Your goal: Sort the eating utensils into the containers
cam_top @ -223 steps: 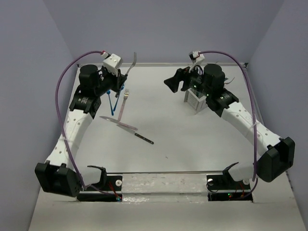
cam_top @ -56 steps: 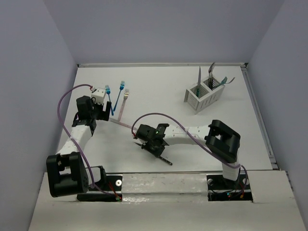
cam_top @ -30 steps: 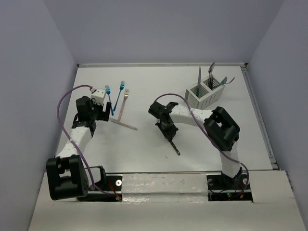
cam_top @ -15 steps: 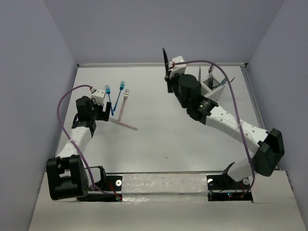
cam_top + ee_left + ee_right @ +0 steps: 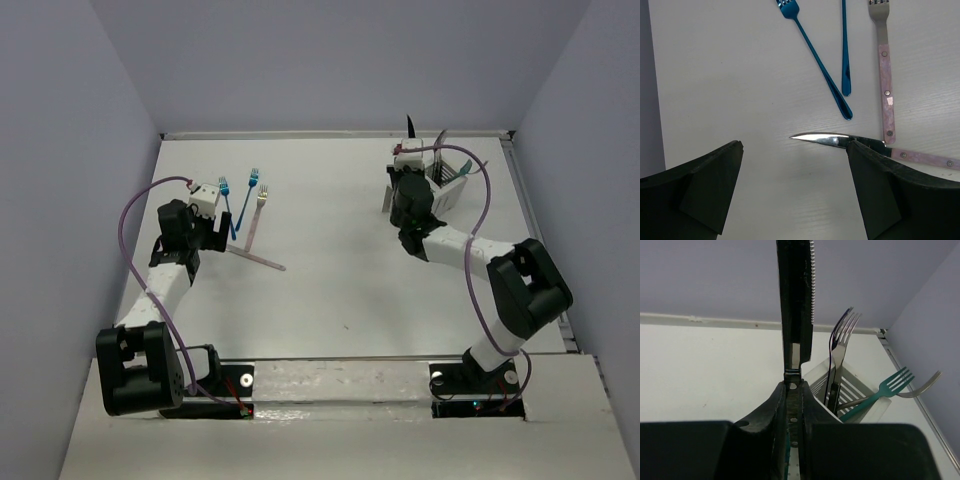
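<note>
Knife tip: the dark-handled knife with a serrated metal blade (image 5: 796,300) runs off the top edge of my right wrist view, so I cannot see its point
Knife handle: its lower end is swallowed between the pads of the right gripper (image 5: 793,392)
Caddy: overhead, the small white slatted plastic caddy (image 5: 452,190) sits mostly behind my right arm, and I cannot tell its compartments apart there
Blue forks: one slim blue metal fork (image 5: 816,55) has its tines clipped by the top edge; the second blue metal handle (image 5: 844,50) shows me no head
Pink knife: the pink-handled metal knife (image 5: 822,139) leaves the frame on the right, partly behind a finger (image 5: 890,195) of the left gripper (image 5: 795,145)
Far right: a curved grey metal end (image 5: 925,382) shows too little for me to name it
</note>
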Robot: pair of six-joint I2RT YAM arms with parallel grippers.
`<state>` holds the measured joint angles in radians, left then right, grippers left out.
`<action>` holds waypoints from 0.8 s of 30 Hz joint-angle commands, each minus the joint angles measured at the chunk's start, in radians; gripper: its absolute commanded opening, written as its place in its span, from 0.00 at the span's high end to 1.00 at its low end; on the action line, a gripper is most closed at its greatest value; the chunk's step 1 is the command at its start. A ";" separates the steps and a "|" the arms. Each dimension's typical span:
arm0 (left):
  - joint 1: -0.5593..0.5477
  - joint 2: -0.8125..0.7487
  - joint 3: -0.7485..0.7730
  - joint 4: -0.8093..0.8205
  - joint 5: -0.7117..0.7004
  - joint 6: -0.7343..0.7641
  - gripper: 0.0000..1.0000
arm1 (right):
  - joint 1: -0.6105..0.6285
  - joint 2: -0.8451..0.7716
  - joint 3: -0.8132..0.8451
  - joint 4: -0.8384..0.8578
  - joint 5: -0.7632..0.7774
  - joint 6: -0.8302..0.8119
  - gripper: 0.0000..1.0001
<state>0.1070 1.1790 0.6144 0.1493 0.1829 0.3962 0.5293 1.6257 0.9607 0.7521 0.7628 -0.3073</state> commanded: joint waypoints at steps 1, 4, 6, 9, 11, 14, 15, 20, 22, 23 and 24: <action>0.006 -0.004 -0.004 0.036 0.010 0.010 0.01 | -0.025 -0.004 -0.036 0.185 0.053 0.023 1.00; 0.007 -0.004 -0.004 0.036 0.009 0.010 0.01 | -0.025 -0.001 -0.071 0.132 0.041 0.097 1.00; 0.006 -0.001 -0.004 0.036 0.009 0.010 0.01 | -0.025 -0.001 -0.089 0.106 0.023 0.131 1.00; 0.007 0.005 -0.001 0.035 0.006 0.009 0.01 | -0.025 0.006 -0.102 0.070 0.001 0.174 1.00; 0.006 0.007 -0.002 0.033 0.004 0.007 0.01 | -0.025 0.019 -0.102 0.053 -0.005 0.189 1.00; 0.007 0.005 -0.001 0.035 0.004 0.009 0.01 | -0.025 0.034 -0.106 0.049 -0.017 0.204 1.00; 0.007 0.005 -0.002 0.035 0.003 0.009 0.01 | -0.025 0.040 -0.106 0.047 -0.019 0.206 1.00; 0.006 0.007 -0.002 0.035 0.003 0.009 0.01 | -0.025 0.063 -0.109 0.030 -0.033 0.221 1.00; 0.006 0.007 -0.002 0.035 0.001 0.010 0.01 | -0.025 0.065 -0.114 0.021 -0.039 0.229 1.00; 0.007 0.007 -0.001 0.035 0.003 0.010 0.01 | -0.025 0.065 -0.117 0.020 -0.040 0.231 1.00; 0.007 0.007 -0.002 0.035 0.003 0.010 0.01 | -0.025 0.065 -0.119 0.018 -0.042 0.232 1.00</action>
<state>0.1070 1.1851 0.6144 0.1493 0.1825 0.3962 0.5053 1.6958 0.8494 0.7368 0.7269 -0.1139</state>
